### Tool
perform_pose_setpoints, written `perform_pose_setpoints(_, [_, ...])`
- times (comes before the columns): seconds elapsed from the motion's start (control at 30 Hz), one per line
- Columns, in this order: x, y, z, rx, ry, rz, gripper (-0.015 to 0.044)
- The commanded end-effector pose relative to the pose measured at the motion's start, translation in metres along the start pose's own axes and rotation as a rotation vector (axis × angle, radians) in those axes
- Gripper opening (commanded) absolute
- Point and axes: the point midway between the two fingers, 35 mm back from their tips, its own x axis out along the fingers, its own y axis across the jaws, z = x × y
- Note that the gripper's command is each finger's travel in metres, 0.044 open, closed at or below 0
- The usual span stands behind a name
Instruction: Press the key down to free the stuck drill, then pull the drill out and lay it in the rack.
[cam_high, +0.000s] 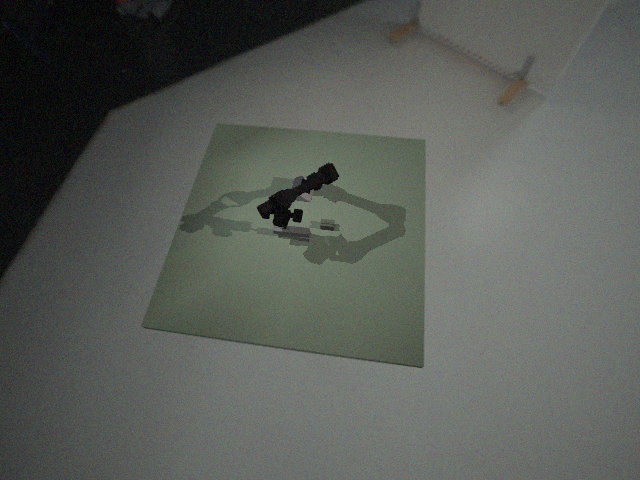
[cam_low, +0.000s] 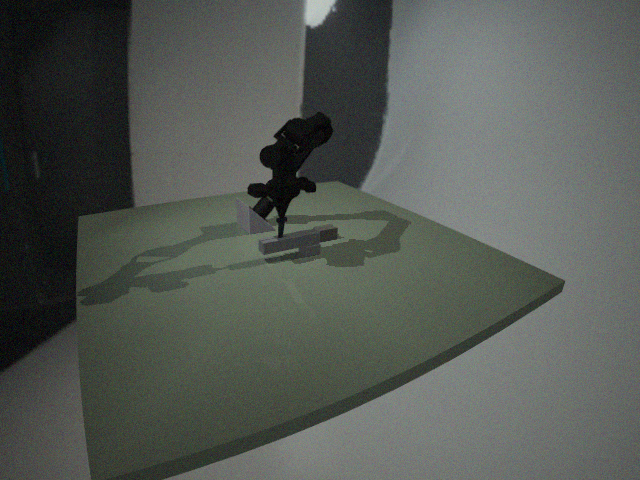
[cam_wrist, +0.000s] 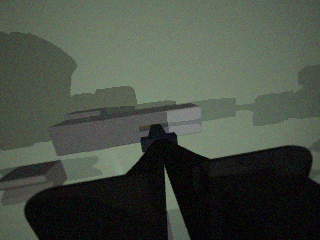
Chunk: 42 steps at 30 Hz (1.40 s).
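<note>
A long grey-lilac bar (cam_high: 297, 234) (cam_low: 297, 241) (cam_wrist: 95, 134) lies across the middle of the green board, with a paler end that shows in the wrist view. My gripper (cam_high: 281, 227) (cam_low: 280, 236) (cam_wrist: 160, 144) is shut and empty, pointing down. Its tips are at the bar's top near the paler end; contact is not clear. A small orange-brown mark shows on the bar beside the tips. A pale wedge (cam_low: 248, 219) stands behind, with a dark cylinder (cam_low: 263, 207) slanting up beside it. I cannot tell which parts are the key, drill and rack.
A small grey block (cam_high: 327, 224) (cam_low: 328, 232) (cam_wrist: 35, 179) sits near the bar's other end. The black arm stands above the green board (cam_high: 289, 304) (cam_low: 310, 351) and casts large shadows across it. Two orange clamps (cam_high: 403, 32) (cam_high: 512, 91) are far off on the backdrop.
</note>
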Motion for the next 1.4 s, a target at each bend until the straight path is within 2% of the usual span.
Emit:
perform_pose_setpoints(0.0, [0.014,0.003,-0.003,0.005,0.032,0.022,0.0])
perform_pose_setpoints(1.37, [0.026,0.005,-0.006,0.005,0.032,0.022,0.0])
